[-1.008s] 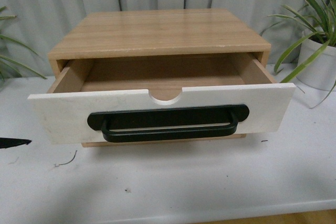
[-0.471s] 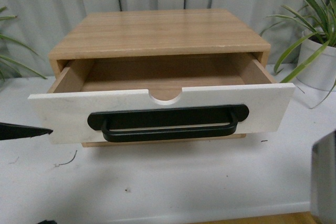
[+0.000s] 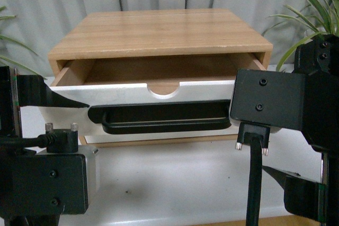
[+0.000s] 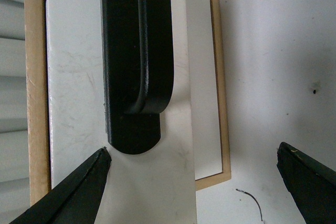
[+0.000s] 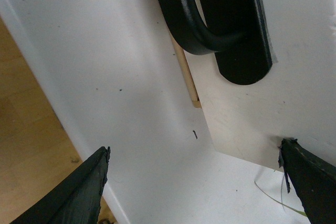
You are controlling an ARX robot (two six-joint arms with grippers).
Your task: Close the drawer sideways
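Note:
The drawer (image 3: 122,96) has a white front with a notch and a long black bar handle (image 3: 164,117). It stands partly out of the wooden cabinet (image 3: 159,33). My left gripper (image 4: 193,150) is open and empty, facing the front's left end (image 4: 73,77). One fingertip (image 4: 97,163) is by the handle's end (image 4: 136,51), the other over the table. My right gripper (image 5: 195,148) is open and empty at the front's right end (image 5: 252,114). One fingertip (image 5: 294,156) is at that end's corner, below the handle (image 5: 231,24). Both arms (image 3: 42,178) (image 3: 270,104) hide the drawer's ends in the front view.
The cabinet sits on a white table (image 3: 175,183) before a grey curtain. A potted plant (image 3: 312,3) stands at the back right and leaves (image 3: 8,41) reach in at the left. The table's front edge and wood floor (image 5: 26,129) show in the right wrist view.
Both arms have come up into view against the drawer's two ends. The drawer has slid part of the way into the cabinet.

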